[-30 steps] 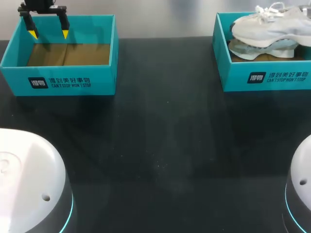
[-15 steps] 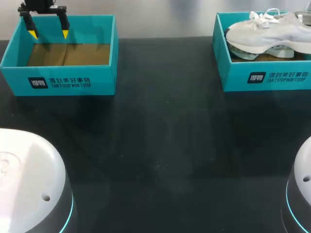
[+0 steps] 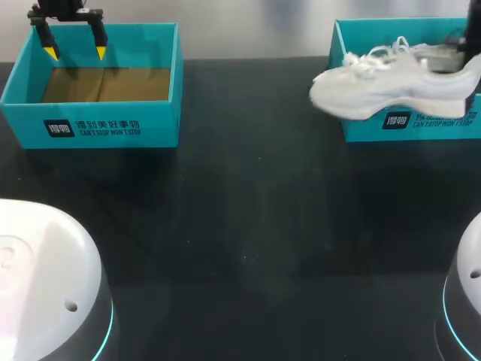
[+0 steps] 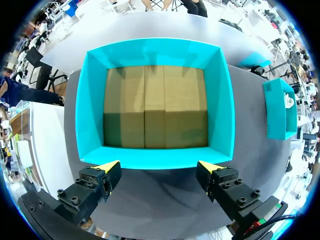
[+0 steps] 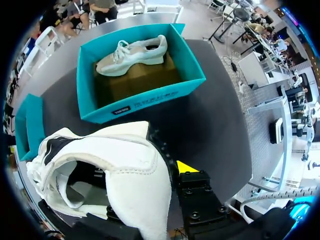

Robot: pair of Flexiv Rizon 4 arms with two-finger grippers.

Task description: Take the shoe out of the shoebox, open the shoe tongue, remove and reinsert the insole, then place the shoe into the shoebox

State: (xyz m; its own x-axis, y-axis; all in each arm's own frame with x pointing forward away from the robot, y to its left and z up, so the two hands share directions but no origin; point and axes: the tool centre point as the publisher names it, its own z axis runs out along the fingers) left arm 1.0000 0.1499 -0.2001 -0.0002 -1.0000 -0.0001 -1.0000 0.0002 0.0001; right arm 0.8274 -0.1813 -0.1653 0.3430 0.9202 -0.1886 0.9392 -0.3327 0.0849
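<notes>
White shoe (image 3: 391,86) hangs just in front of the right shoebox (image 3: 361,124), its heel pinched in the right gripper (image 5: 169,172). Carry it level and set it sole-down on the bare table (image 3: 248,226), within your left arm's reach. The left gripper (image 4: 159,167) is spread wide and empty over the other box (image 4: 155,157).

Two teal shoeboxes on one dark surface (image 3: 248,226): the first shoebox (image 3: 98,128) just ahead of the left end effector (image 3: 75,53), the second shoebox (image 5: 145,100) ahead of the right end effector (image 5: 172,172); two white shoes: the held shoe (image 5: 115,170) at the right end effector, the boxed shoe (image 5: 132,55) inside the second shoebox; two end effectors.
</notes>
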